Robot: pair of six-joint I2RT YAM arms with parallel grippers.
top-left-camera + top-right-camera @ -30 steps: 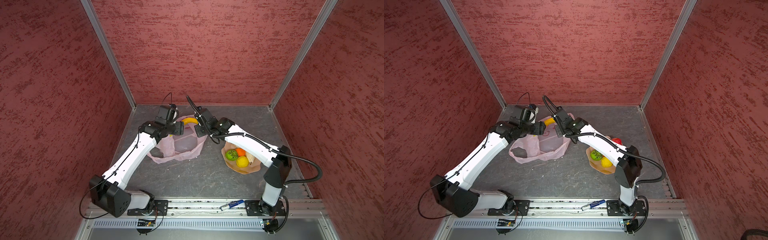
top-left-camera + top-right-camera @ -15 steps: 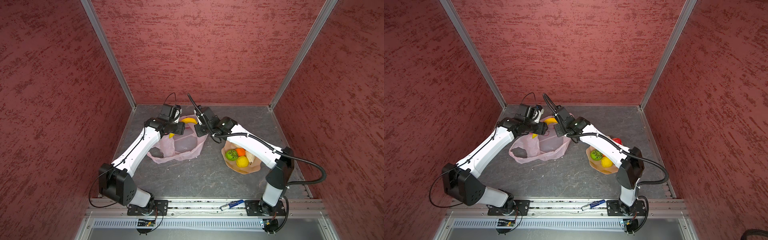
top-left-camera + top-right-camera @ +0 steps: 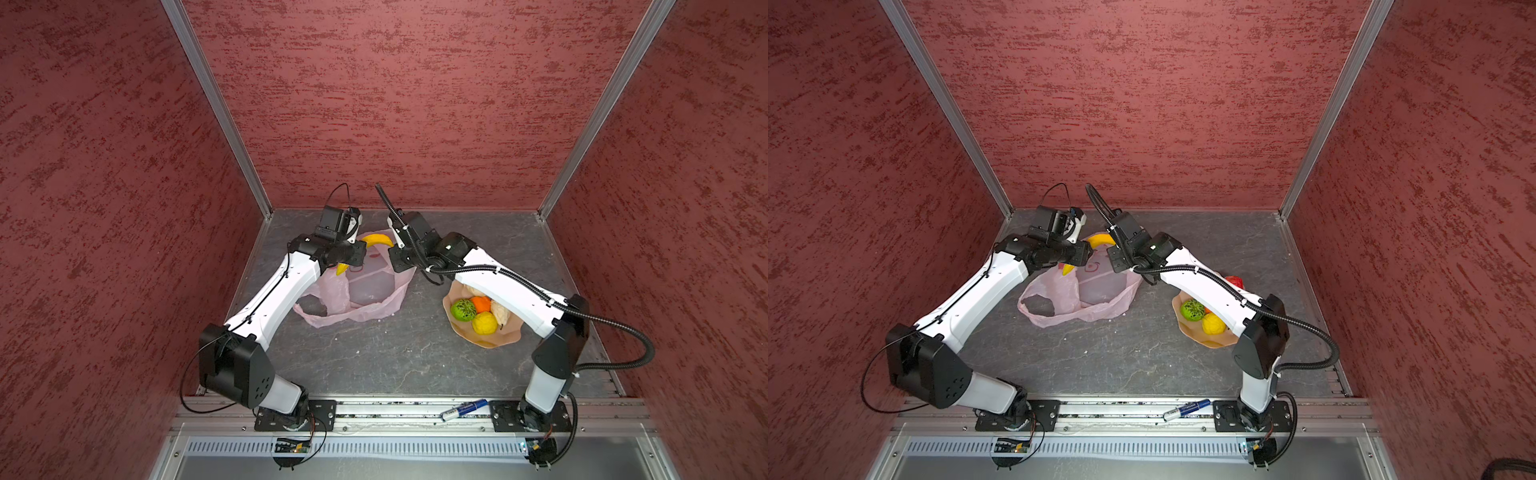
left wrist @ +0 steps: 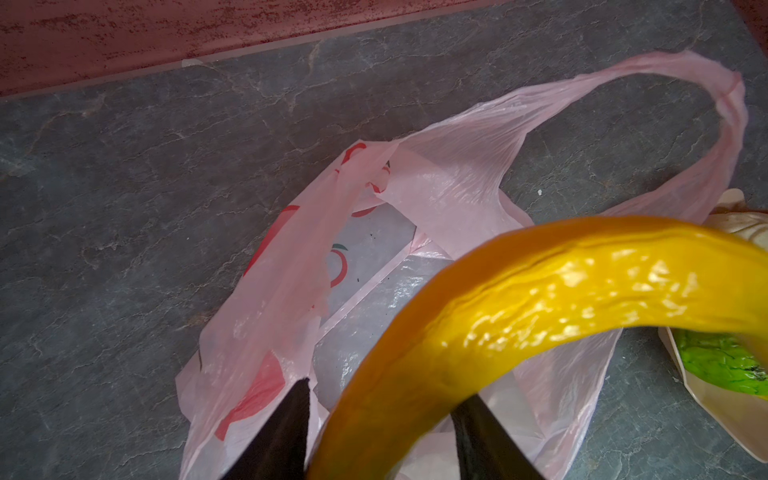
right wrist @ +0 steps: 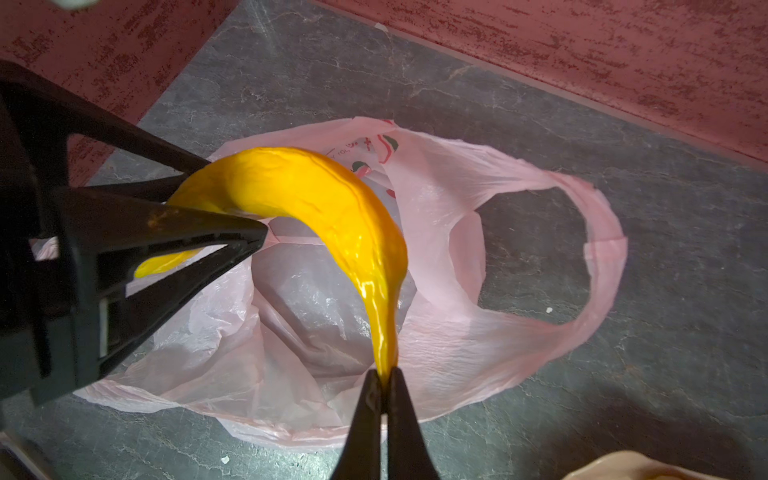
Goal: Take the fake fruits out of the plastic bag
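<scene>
The yellow banana point(image 3: 376, 240) hangs above the pale pink plastic bag point(image 3: 365, 291), which lies flat and open on the grey floor. My right gripper point(image 5: 384, 372) is shut on the banana's thin stem end point(image 5: 386, 345). My left gripper point(image 4: 388, 388) stands open with its jaws round the banana's point(image 4: 540, 299) other half. One finger point(image 4: 478, 415) touches it, and a sliver of bag shows beside the other finger point(image 4: 291, 419). Nothing else shows inside the bag point(image 5: 519, 257). A green ball point(image 3: 463, 309), lemon point(image 3: 484, 323), orange piece point(image 3: 481, 303) and cream piece point(image 3: 500, 312) lie in the bowl, with a red ball point(image 3: 1234, 281) behind my right arm.
The peach petal-edged bowl point(image 3: 498, 338) sits right of the bag, partly under my right arm. A blue and white marker point(image 3: 463, 409) lies on the front rail. Red walls close in the back and both sides.
My left gripper has shifted a little at the banana, and its jaws have narrowed round it. The right gripper has kept hold of the stem in place.
</scene>
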